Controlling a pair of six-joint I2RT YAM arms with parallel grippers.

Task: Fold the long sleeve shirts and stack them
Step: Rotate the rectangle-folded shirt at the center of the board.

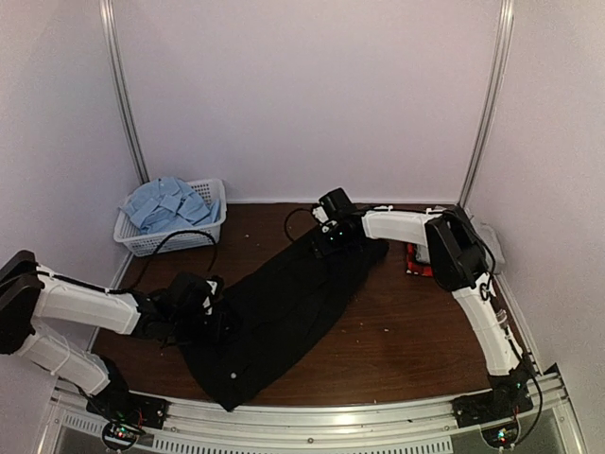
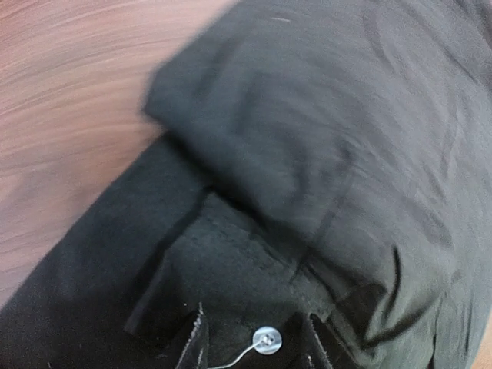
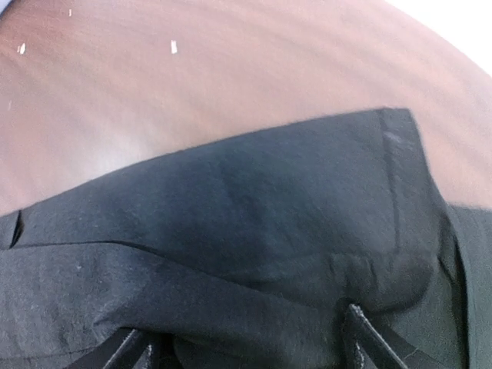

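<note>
We see the top view dim and soft; both wrist views blur, and glare pales the table (image 3: 100,154).

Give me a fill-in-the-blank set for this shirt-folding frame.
The shirt spread across the table is ___.
The white basket holds light ___ cloth.
The basket stands at the table's far ___ corner.
Between the left fingers, a small pale ___ shows.
Missing: black; blue; left; button.

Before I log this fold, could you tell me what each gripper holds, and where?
The left gripper pinches the black shirt by its buttoned edge; right gripper straddles the other end, grip unclear.
</note>
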